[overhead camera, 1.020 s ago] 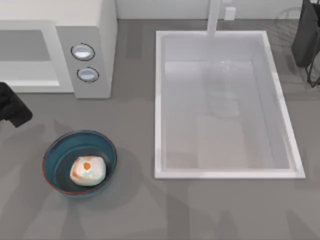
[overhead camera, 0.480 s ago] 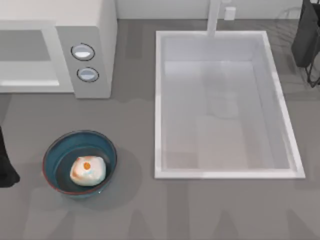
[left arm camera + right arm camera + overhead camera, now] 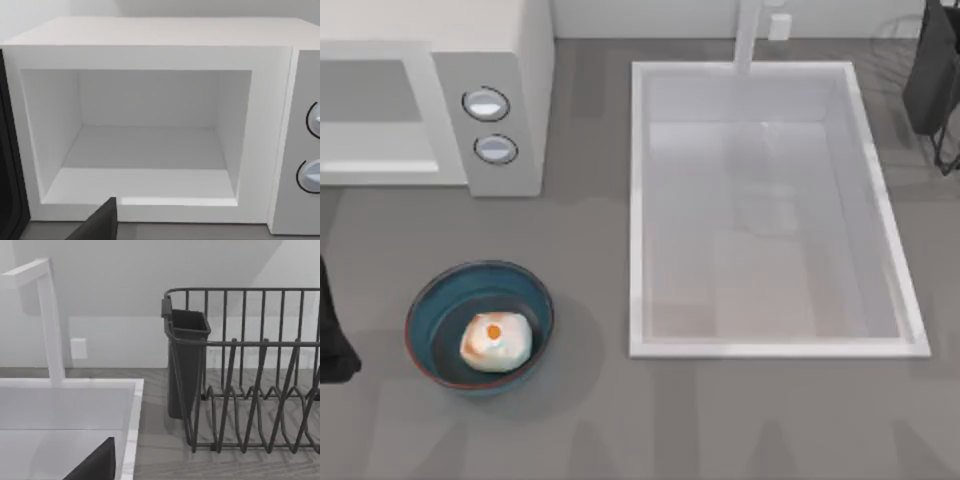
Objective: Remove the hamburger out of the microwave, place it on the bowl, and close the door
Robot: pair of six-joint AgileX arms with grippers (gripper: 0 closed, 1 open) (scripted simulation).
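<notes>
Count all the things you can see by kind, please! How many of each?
White-grey boxy microwave: 1
Round silver dials: 2
Round teal-blue glazed bowl: 1
Small pale cream hamburger: 1
Large white rectangular sink: 1
White faucet: 1
Dark wire dish rack: 1
Total: 8

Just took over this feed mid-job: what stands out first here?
The hamburger sits in the bowl near the table's front left. Behind it the microwave stands open, its cavity bare. A big white sink takes up the right, and my left arm is at the left edge.
</notes>
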